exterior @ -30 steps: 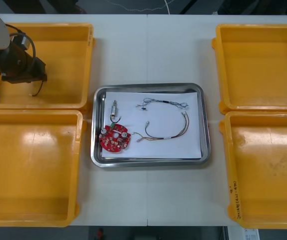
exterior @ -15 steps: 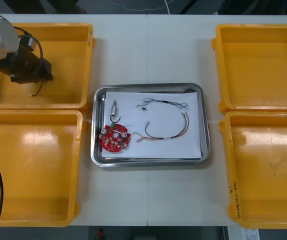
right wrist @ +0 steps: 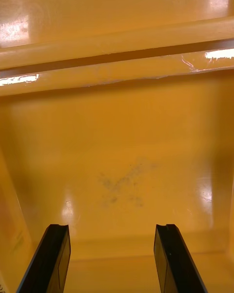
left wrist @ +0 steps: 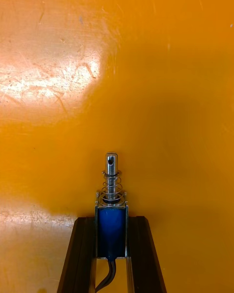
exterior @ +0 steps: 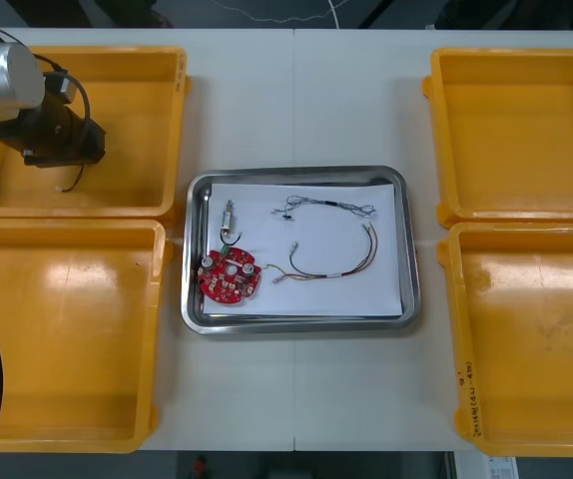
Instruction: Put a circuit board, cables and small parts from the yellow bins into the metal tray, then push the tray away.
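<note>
We are pinching a small blue-bodied metal part (left wrist: 111, 185) between our left gripper's (left wrist: 111, 222) black fingers, with the far-left yellow plastic bin (exterior: 137, 70) beneath it. To its right, the shiny metal tray (exterior: 411, 249) is already holding a round red circuit board (exterior: 229, 276), thin cables (exterior: 338, 206) and another small metal part (exterior: 229, 217). By our judgement, this delivery and the push are remaining. Our right gripper (right wrist: 112, 229) is idling, spread.
</note>
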`<state>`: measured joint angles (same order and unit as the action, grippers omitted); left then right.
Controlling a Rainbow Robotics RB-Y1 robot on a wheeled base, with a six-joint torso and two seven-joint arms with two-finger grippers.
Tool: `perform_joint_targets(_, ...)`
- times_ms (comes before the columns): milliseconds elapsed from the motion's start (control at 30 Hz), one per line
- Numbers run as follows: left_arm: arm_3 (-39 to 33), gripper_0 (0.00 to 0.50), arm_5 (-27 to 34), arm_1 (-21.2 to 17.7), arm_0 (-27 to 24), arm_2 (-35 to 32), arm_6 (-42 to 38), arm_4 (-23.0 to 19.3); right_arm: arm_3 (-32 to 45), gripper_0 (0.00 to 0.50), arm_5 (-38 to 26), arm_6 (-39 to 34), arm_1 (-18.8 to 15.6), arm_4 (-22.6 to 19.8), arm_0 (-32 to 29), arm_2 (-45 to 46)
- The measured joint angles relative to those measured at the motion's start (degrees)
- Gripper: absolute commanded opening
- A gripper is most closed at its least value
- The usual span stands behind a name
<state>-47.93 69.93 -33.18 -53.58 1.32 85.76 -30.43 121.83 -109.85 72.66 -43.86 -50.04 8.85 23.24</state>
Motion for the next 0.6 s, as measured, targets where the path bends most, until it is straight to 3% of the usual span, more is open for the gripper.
perform_joint_targets(400,-0.24,0.0,0.24,0.0,-0.12,0.1,0.0,0.18,-0.02,0.5,0.0,0.0,-0.03,-0.12,0.0,0.0)
perform_joint_targets(600,-4.74,0.0,8.28,-0.01,-0.12,-1.67,0.0,0.53,-0.02,0.5,0.0,0.0,-0.03,-0.12,0.0,0.0)
